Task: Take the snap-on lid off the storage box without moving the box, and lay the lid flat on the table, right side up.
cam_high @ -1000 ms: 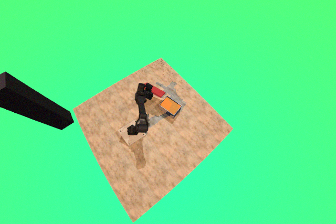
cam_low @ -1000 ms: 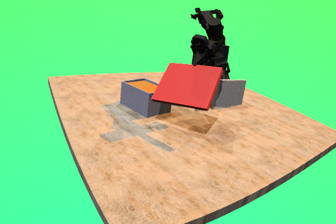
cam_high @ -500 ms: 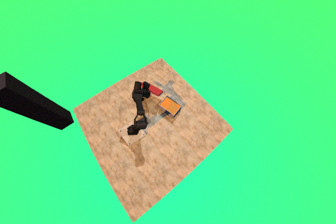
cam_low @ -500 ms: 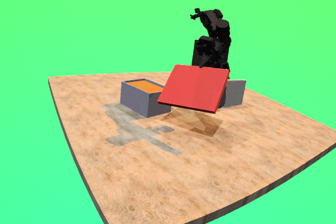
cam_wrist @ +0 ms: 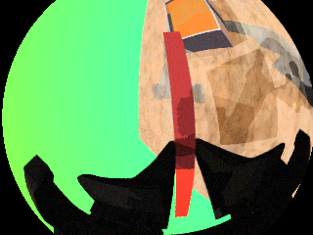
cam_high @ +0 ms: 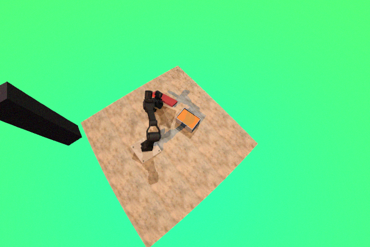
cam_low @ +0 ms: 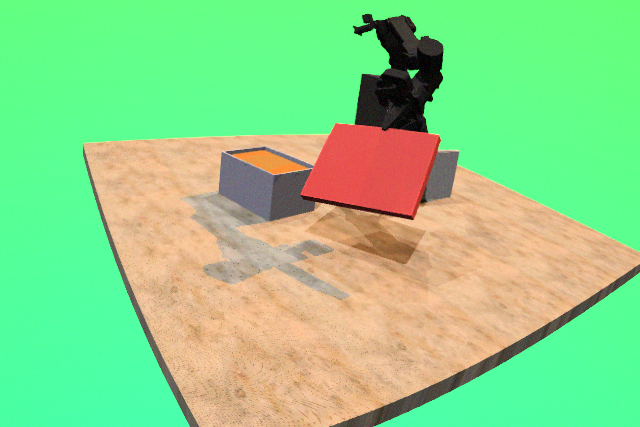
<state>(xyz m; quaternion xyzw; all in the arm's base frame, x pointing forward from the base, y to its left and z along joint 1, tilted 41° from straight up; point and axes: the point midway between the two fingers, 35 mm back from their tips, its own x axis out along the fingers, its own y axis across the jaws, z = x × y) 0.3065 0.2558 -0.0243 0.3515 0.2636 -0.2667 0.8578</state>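
My gripper is shut on the edge of the red lid. The lid hangs tilted above the table, with its broad red face showing in the exterior view and its shadow below it. In the wrist view it shows as a narrow strip between the fingers. The grey-blue storage box stands upright, open at the top, with an orange surface inside its rim. The lid is clear of the box in the top view. The fingertips are hidden in the top view.
The wooden table carries the arm's pale base plate. A grey panel stands behind the lid in the exterior view. A long black block shows left of the table in the top view.
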